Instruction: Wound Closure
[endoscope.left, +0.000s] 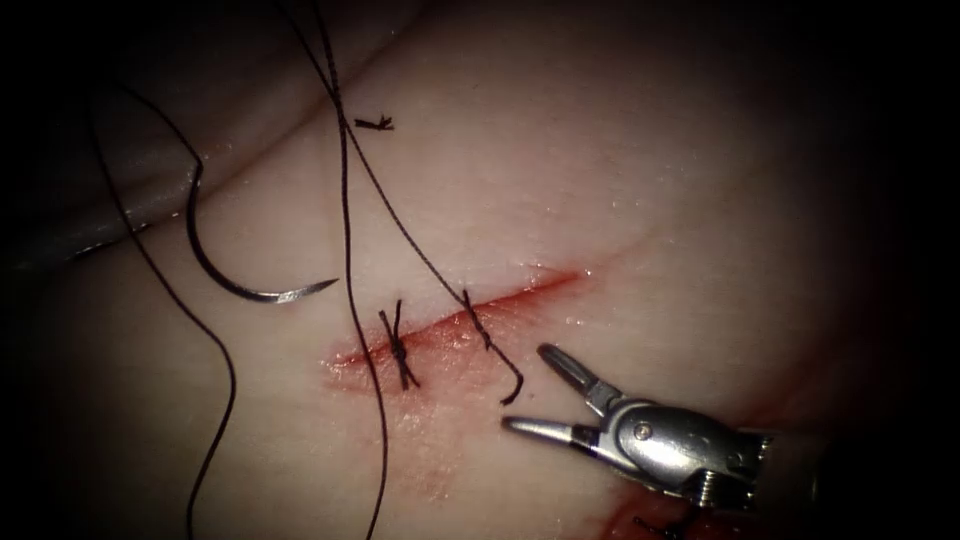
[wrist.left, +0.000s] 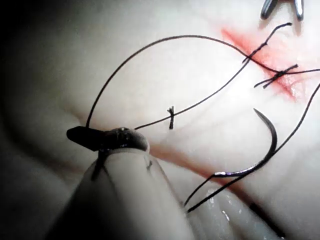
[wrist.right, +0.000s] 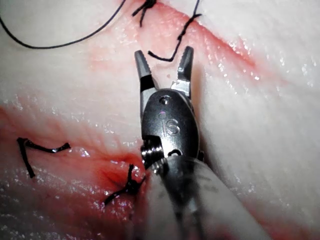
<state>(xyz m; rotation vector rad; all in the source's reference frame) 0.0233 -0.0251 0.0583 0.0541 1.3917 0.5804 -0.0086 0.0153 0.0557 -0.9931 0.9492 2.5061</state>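
Gaping right tool (endoscope.left: 528, 390), holding nothing | left tool (wrist.left: 80, 137) gripping thread (wrist.left: 150, 47)

Right tool open and empty beside the cut; left tool closed on the thread

The right tool (endoscope.left: 528, 392) lies just right of the cut (endoscope.left: 470, 320), its shaft running away from the cut, jaws spread wide and pointing toward it, gripping nothing. The left tool (wrist.left: 107, 139) sits well behind the cut, jaws closed on the thread (wrist.left: 150, 47).

Endoscope: above, in front of the cut (endoscope.left: 470, 315). Wrist views: very close, along each shaft. All share the cut.
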